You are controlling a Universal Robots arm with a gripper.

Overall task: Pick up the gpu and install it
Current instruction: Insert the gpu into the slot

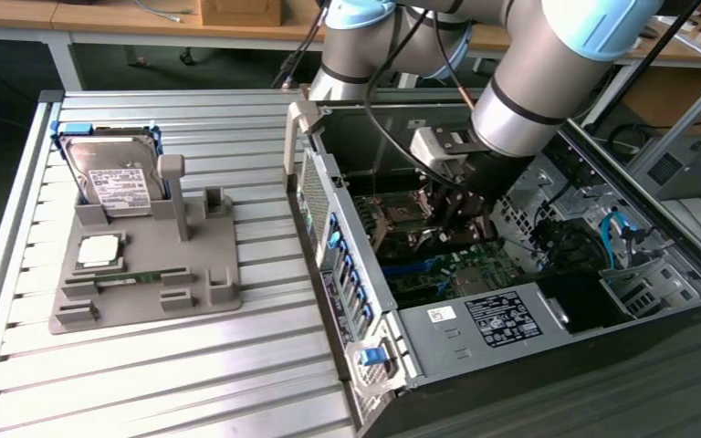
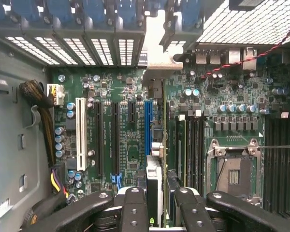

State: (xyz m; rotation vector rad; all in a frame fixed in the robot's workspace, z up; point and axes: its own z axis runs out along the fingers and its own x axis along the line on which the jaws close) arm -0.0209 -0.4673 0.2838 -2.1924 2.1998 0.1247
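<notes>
Silver-bracketed gpu [image 2: 154, 176] sits clamped edge-on between the fingers [image 2: 134, 210], aligned to match the motherboard slots [image 2: 115, 140] beneath them.

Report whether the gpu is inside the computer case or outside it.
Inside: the tool holds the gpu edge-on over the motherboard slots. Whether it is seated, cannot tell.

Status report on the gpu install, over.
End effector shut on the gpu. Card edge-on over the motherboard, bracket toward the case rear. Memory slots close beside it; nothing seen blocking.
</notes>
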